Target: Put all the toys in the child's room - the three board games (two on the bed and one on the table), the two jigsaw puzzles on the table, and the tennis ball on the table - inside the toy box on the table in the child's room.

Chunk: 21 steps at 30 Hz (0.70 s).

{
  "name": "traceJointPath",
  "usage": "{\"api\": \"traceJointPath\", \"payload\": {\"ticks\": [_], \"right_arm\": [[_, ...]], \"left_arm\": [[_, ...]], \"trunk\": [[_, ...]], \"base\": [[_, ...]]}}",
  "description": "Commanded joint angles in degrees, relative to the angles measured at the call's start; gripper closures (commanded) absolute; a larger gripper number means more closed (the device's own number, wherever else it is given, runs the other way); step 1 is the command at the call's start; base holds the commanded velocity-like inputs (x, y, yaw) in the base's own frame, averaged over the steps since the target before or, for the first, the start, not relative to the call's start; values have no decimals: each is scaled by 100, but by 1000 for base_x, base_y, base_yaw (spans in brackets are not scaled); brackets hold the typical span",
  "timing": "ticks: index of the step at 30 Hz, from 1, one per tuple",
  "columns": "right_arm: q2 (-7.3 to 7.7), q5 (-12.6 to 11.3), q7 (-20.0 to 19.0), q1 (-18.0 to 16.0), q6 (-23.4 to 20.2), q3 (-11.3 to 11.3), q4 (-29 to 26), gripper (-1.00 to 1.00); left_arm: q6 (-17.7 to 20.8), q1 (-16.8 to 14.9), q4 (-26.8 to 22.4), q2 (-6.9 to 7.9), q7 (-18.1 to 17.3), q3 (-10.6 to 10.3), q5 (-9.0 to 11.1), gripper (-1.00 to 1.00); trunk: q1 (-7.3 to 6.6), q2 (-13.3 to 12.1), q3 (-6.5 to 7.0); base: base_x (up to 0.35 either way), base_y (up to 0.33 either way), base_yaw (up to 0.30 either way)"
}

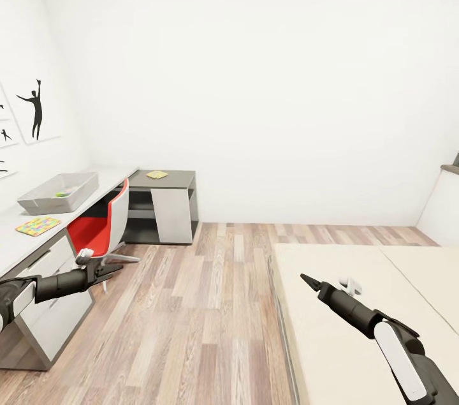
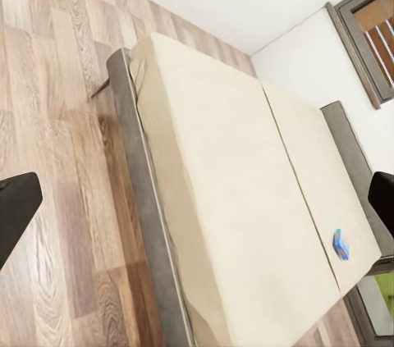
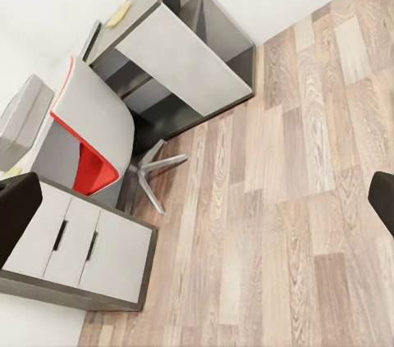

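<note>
Wood-plank floor [image 1: 191,316] spreads out ahead of me, white walls all round, and I'm standing between bed and desk. On my right, the low beige two-part mattress bed [image 1: 357,303] with its grey frame; in my left wrist view a small blue game box [image 2: 341,244] lies near the bed's far corner. On my left runs the long pale grey L-shaped desk [image 1: 19,239] with white drawer fronts, a red-and-white swivel chair [image 1: 102,226] tucked against it. On the desk sits the shallow light-grey toy box [image 1: 44,198], something small and green inside. Just beside it, nearer me, lies a multicoloured jigsaw square [image 1: 38,225]; a small flat yellowish piece [image 1: 157,174] rests on the far desk section, too small to identify.

My left jaws [image 1: 118,266] and right jaws [image 1: 305,278] both hang empty; each wrist view has the dark tips standing wide apart.

Risks, as I judge them: swinging toward the desk could clip the chair, and the blue box sits far across the mattress, so a long reach might nudge it off.
</note>
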State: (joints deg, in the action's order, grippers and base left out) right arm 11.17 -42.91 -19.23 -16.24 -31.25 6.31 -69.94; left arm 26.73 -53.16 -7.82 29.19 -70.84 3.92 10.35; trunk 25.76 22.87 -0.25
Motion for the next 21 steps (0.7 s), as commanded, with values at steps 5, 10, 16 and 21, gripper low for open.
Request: {"api": "traceJointPath", "payload": {"ticks": [5, 10, 16, 21], "right_arm": [[-1, -25, -10, -2, -39, 9, 0, -100], [-1, -25, -10, -2, -39, 9, -2, -100], [-1, -25, -10, -2, -39, 10, -2, -100], [-2, -25, -10, -2, -39, 11, -2, -100]], "left_arm": [[60, -1, 0, -2, -18, 38, -24, -100], [60, -1, 0, -2, -18, 38, -24, -100], [60, -1, 0, -1, -18, 38, -24, -100], [60, -1, 0, -1, -18, 38, -24, -100]], "trunk": [[2, 4, -3], [2, 4, -2], [2, 4, 7], [2, 4, 9]], "base": [[0, 0, 0], [0, 0, -11], [0, 0, -81], [0, 0, -21]]}}
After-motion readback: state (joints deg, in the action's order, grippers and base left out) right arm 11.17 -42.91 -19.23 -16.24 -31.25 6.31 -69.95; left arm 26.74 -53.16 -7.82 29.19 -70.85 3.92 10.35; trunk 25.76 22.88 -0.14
